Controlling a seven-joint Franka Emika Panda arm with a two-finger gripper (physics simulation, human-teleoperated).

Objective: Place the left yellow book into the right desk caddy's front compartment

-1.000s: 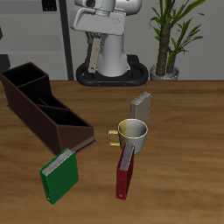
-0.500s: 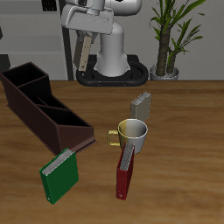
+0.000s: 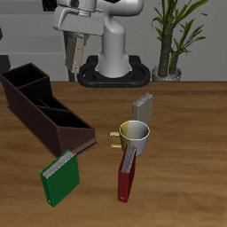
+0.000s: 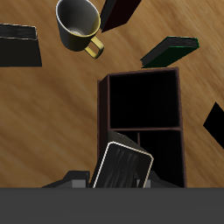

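Book hangs clamped in the gripper, lifted high above the back of the table, over the dark caddy; the wrist view shows its cover above the caddy's compartments. Mug, red book, green book and what looks like a second grey book stand on the table.

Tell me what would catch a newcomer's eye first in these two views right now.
Probably the gripper high above the table's back edge, shut on the left yellow book, which hangs upright from it. Below, toward the table's left side, the long dark right desk caddy lies at an angle; the wrist view looks straight down into its compartments. Beside the caddy's near end stand a green book and a mug.
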